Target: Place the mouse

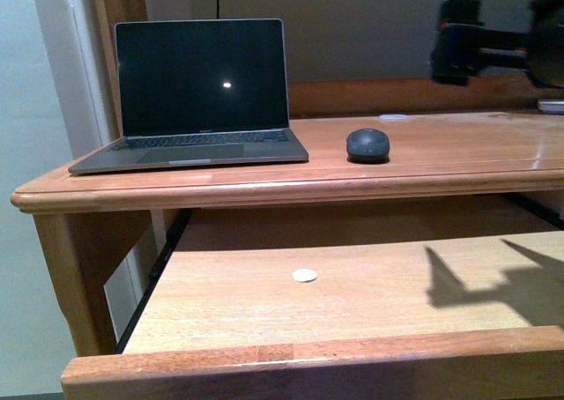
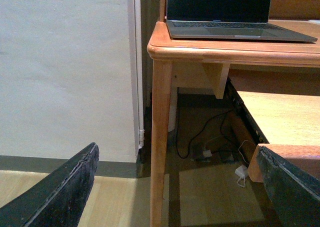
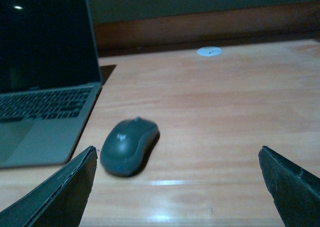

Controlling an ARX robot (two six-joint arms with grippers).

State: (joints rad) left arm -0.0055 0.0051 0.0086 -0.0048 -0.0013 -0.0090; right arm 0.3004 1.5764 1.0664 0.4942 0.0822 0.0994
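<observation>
The mouse (image 1: 367,144), a dark grey domed oval, rests on the desk top (image 1: 458,149) just right of the laptop. In the right wrist view the mouse (image 3: 129,146) lies ahead of my right gripper (image 3: 175,192), nearer its one finger (image 3: 60,192) and apart from both. That gripper is open and holds nothing. In the front view my right gripper (image 1: 456,52) hangs blurred above the desk's right part, well above the mouse. My left gripper (image 2: 175,192) is open and empty, low beside the desk's leg (image 2: 161,137).
An open laptop (image 1: 198,96) with a dark screen takes up the desk's left part. Below, a drawer (image 1: 352,285) stands pulled out with a small white disc (image 1: 305,275) in it. Another white disc (image 3: 209,51) lies near the desk's back. Cables (image 2: 210,142) lie on the floor.
</observation>
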